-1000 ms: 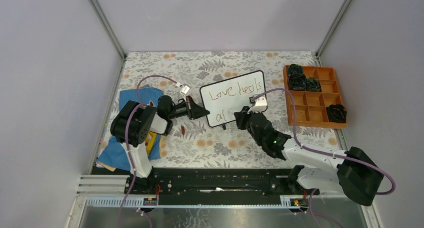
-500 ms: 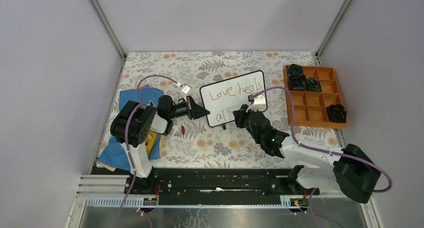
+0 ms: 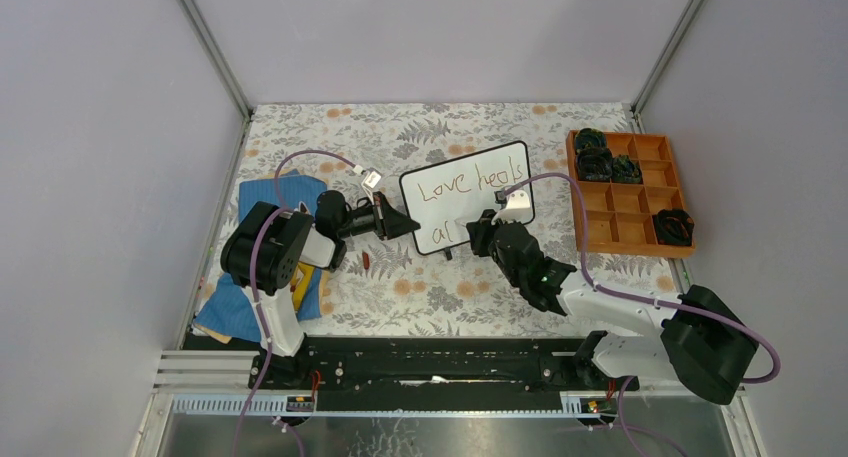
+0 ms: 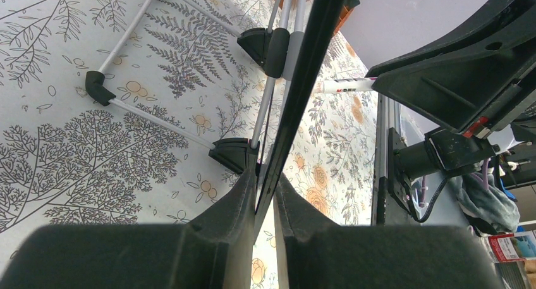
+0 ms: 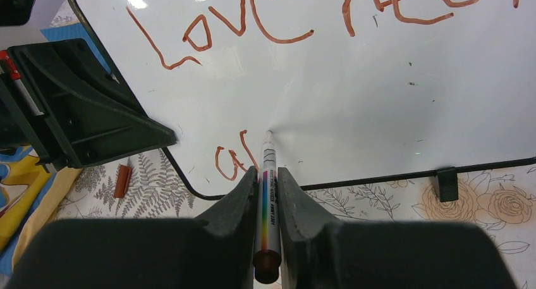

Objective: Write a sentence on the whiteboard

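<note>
Whiteboard (image 3: 452,212): we are writing sentence (image 3: 440,188), second line reading "al". Left end effector (image 4: 265,188) pinching board edge; right end effector (image 5: 267,172) clamping marker (image 5: 268,156). Next, we judge: final "l", lower centre.

On the tabletop (image 3: 440,299): one whiteboard (image 3: 465,182), one marker (image 5: 268,203), one red-brown marker cap (image 5: 122,181), one orange compartment tray (image 3: 572,192) at the right edge, one blue cloth (image 3: 285,192) at the left edge.

A tablecloth (image 3: 430,299) printed with grey ferns and orange blooms is enclosed by plain pale walls (image 3: 440,37), joined at metal posts (image 3: 210,49). An orange compartment tray (image 3: 574,202) — perhaps wooden — is set at the right; blue fabric (image 3: 282,191) is spread at the left.
</note>
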Available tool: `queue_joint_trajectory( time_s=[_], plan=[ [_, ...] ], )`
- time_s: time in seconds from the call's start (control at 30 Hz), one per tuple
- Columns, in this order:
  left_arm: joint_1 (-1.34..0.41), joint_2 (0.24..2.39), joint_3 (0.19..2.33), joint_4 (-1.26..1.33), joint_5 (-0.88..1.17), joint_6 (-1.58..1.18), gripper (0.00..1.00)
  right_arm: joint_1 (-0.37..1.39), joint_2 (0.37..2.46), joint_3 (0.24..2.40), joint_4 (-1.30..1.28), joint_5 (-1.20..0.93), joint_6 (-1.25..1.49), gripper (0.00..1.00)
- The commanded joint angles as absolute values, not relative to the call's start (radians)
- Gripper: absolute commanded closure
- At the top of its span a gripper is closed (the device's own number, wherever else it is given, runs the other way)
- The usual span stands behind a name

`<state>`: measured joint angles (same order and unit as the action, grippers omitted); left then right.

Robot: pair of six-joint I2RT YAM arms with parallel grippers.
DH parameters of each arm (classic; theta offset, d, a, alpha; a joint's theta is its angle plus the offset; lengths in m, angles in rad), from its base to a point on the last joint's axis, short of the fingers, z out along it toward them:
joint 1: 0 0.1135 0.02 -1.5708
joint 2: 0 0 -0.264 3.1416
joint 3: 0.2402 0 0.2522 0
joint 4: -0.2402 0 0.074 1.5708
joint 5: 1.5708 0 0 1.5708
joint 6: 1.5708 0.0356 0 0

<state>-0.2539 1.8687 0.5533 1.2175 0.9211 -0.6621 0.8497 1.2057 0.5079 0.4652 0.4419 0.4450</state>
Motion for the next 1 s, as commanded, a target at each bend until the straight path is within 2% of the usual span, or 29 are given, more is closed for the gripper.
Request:
queue_joint_trajectory(
  time_s=[0.0,0.97],
  plan=[
    [-0.258,1.848,0.569,1.198,0.916,-0.630,0.79,0.840,1.215,0.551,0.508,0.431,0.443,1.00],
    [-0.259,1.842,0.570,1.175,0.914,-0.616,0.79,0.840,1.174,0.436,0.469,0.429,0.485,1.00]
  ],
)
